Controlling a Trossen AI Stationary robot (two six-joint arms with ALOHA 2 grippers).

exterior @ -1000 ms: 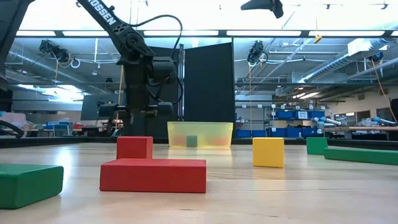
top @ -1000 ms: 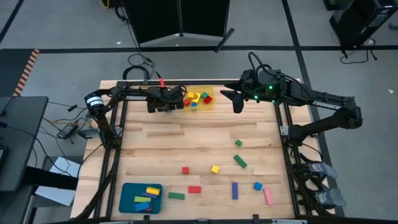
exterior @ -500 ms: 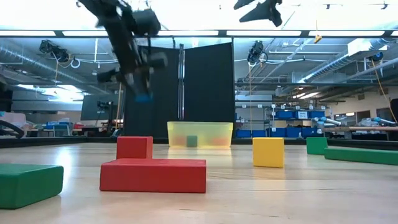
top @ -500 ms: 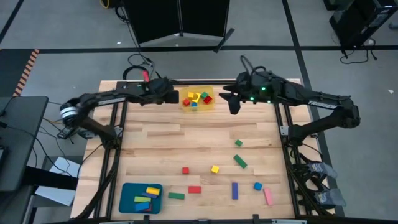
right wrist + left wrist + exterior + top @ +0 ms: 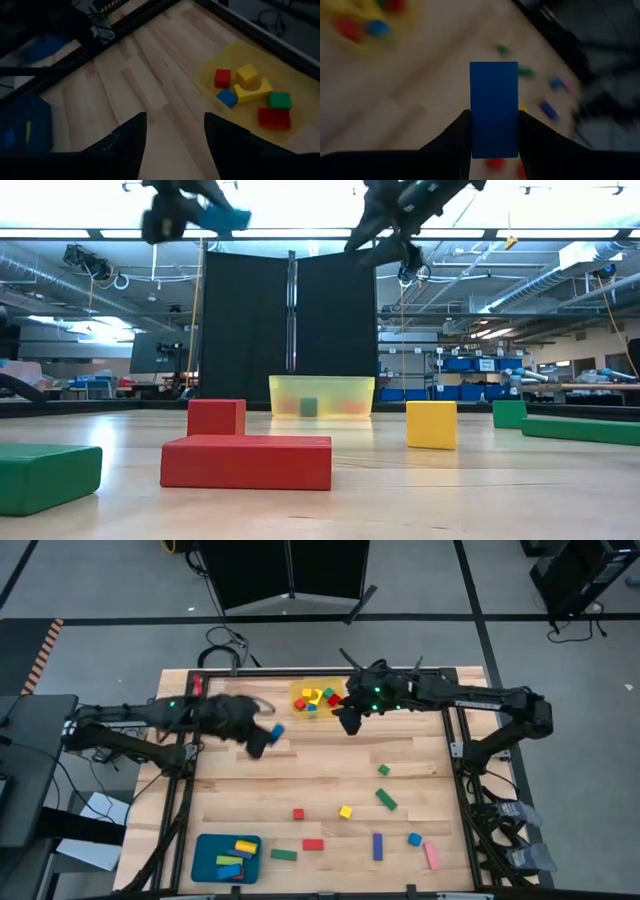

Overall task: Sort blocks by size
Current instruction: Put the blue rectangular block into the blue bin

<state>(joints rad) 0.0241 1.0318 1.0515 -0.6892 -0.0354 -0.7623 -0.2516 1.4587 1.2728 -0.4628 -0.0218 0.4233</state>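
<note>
Our left end effector (image 5: 494, 135) is clamped on a blue bar (image 5: 494, 109), aloft above the tabletop (image 5: 300, 775). Our right end effector (image 5: 175, 132) hangs open and empty beside the yellow tray (image 5: 333, 705). Both trays hold blocks; about nine lie loose below us.

The left gripper (image 5: 262, 740), clamped on a blue block (image 5: 494, 107), has swung away from the yellow tray (image 5: 317, 699) toward the near left, out over bare table. The right gripper (image 5: 345, 720) has moved left and now hangs just beside the tray's right edge.
</note>
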